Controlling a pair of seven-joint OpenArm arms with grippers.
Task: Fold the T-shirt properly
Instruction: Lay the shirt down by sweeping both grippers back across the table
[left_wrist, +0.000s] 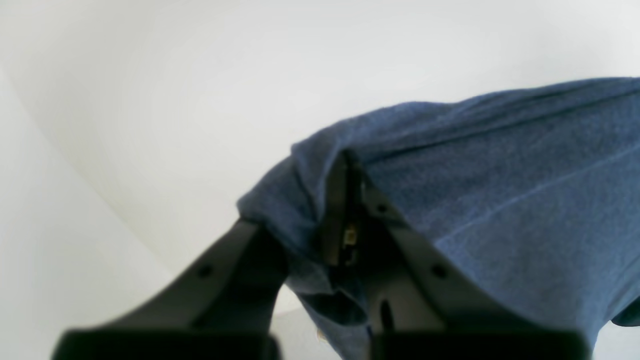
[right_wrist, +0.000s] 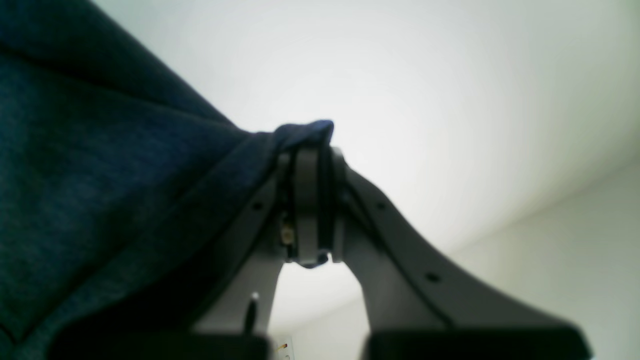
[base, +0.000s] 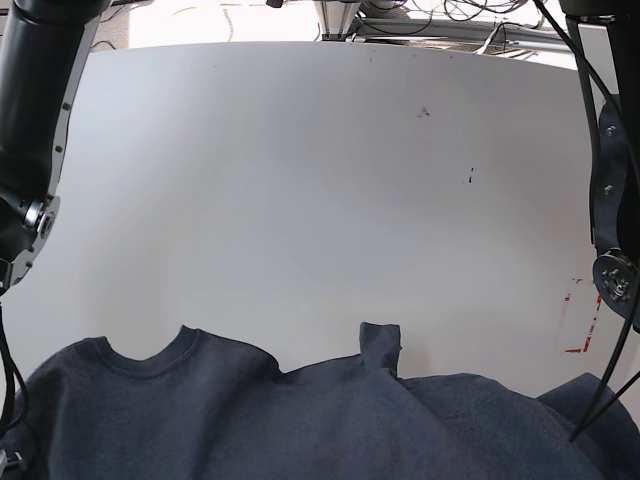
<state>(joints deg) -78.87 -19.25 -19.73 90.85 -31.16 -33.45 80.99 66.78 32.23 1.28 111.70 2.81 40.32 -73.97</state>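
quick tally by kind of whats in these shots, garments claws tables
T-shirt: 1, dark navy, the only garment
claws: 2, left claw and right claw, each shut on a fold of the shirt
white table: 1
Total: 4

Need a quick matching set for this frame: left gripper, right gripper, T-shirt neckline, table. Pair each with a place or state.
Things:
1. left gripper
2. right gripper
3. T-shirt neckline
4. table

States:
A. white, small dark marks at far side
B. shut on fabric that spreads to the right in its wrist view
C. curves open toward the far edge
D. shut on fabric that spreads to the left in its wrist view

Pairs: 1-B, 2-D, 3-C, 4-A
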